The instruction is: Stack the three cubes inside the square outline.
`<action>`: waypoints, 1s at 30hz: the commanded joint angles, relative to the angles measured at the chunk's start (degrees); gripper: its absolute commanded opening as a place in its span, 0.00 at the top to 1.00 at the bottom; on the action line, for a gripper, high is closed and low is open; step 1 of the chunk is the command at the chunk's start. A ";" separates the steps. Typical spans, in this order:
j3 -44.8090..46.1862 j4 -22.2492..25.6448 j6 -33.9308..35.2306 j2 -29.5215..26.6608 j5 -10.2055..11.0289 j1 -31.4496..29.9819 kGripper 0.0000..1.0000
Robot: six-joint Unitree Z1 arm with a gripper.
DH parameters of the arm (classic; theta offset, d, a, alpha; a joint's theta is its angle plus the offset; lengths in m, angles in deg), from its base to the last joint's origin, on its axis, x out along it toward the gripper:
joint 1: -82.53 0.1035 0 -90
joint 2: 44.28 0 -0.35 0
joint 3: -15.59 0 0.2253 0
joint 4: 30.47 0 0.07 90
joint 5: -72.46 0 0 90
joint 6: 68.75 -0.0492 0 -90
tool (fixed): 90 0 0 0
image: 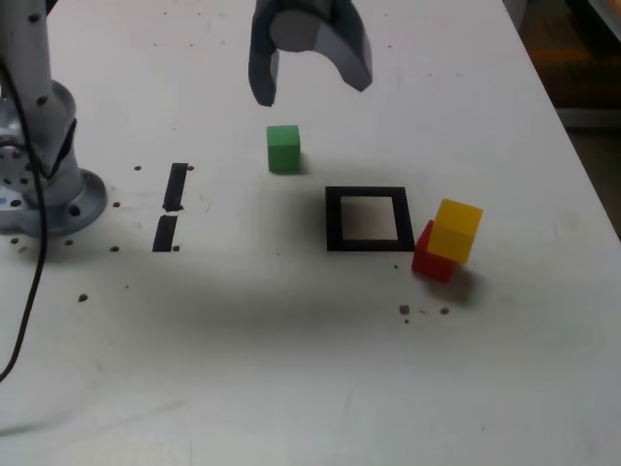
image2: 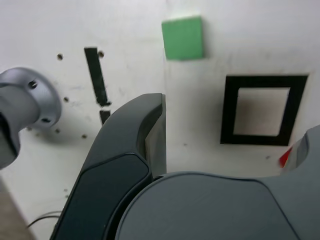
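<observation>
I see one green cube [image: 283,149] and one red [image: 434,254] beneath one yellow [image: 454,231], all outside the single square [image: 334,219]. My pincer [image: 312,87] is released, empty.

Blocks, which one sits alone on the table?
The green block, apart near the open claw; the yellow one rests on the red one.

Dark-grey curved pincer [image2: 232,137] — pale-grey arm [image: 24,87], round bolted base [image: 73,209] — black cable [image: 37,262].
</observation>
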 commanded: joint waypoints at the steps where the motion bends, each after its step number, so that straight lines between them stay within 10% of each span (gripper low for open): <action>1: -19.31 2.13 1.20 3.56 -0.15 -3.44 0.06; 12: -43.52 6.49 2.66 21.58 -1.26 -12.96 0.06; 30: -42.84 6.37 2.47 28.48 -2.62 -13.80 0.09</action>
